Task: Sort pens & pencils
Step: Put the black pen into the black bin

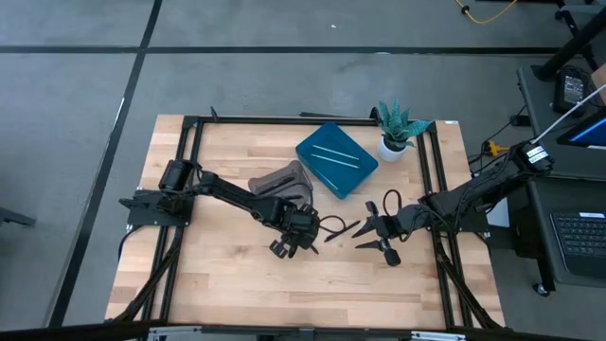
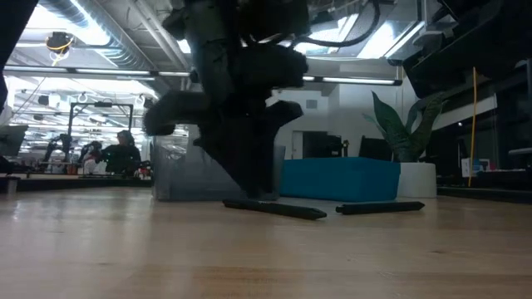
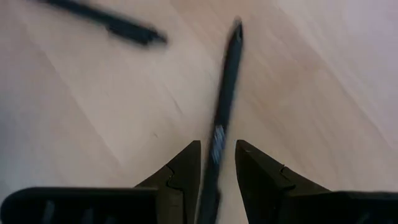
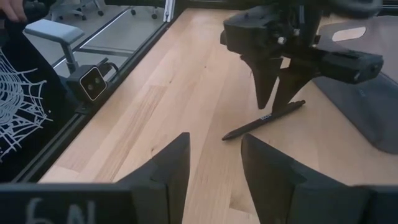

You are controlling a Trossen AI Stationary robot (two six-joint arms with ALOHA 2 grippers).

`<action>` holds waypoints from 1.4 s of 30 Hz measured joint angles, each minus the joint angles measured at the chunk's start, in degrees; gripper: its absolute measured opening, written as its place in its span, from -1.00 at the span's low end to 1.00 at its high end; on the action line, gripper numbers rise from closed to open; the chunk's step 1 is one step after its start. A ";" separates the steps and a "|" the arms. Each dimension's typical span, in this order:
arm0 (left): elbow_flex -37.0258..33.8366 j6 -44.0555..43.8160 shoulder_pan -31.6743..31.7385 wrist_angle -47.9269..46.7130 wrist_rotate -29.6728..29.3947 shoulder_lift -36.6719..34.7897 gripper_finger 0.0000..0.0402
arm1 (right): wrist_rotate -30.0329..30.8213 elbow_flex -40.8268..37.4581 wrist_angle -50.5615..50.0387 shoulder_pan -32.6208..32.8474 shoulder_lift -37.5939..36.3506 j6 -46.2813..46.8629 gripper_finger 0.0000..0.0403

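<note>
The left end effector (image 1: 305, 248) stands low at the centre of the wooden surface (image 1: 218, 294), its fingers (image 3: 180, 177) narrowly open on both sides of a black pen (image 3: 222, 112) that lies flat. A second black pen (image 3: 109, 22) lies near it. To the right, the right end effector (image 1: 371, 235) is open and empty, and in the upper middle two light blue sticks (image 1: 333, 157) lie on a blue tray (image 1: 315, 169).
</note>
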 joint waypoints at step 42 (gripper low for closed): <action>-0.15 -8.04 -0.41 -1.91 0.76 -3.23 -0.94 | 0.01 -0.04 -0.40 0.04 0.11 0.40 -0.28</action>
